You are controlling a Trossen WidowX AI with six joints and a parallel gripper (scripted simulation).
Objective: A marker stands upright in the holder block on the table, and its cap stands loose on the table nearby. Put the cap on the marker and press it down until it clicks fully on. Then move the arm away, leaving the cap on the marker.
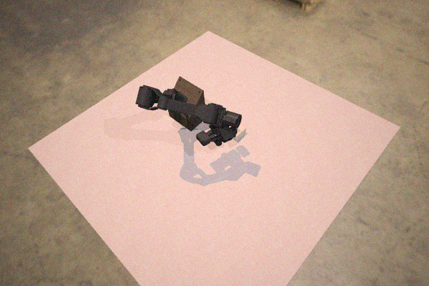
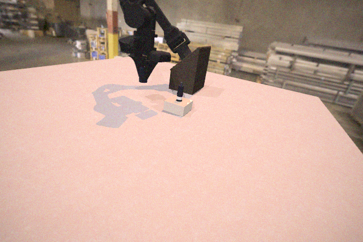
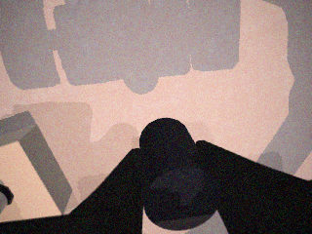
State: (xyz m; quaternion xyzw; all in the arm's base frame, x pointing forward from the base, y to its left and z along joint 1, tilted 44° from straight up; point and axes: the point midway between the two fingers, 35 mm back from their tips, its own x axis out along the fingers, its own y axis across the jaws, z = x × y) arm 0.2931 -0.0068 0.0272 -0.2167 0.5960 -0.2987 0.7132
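Note:
My gripper is shut on the dark cap, which sits between both fingertips in the wrist view. In the exterior view the fingertips hang above the table, left of and behind the holder, and the dark cap cannot be told apart from them. The black marker with a white band stands upright in the pale holder block. Only part of the marker shows at the left edge of the wrist view. In the top view the arm hides the marker and most of the block.
A dark brown wedge-shaped stand is behind the holder block in the exterior view, by the arm's base. The arm casts grey shadows on the pink table. Pallets and crates stand on the floor beyond the table.

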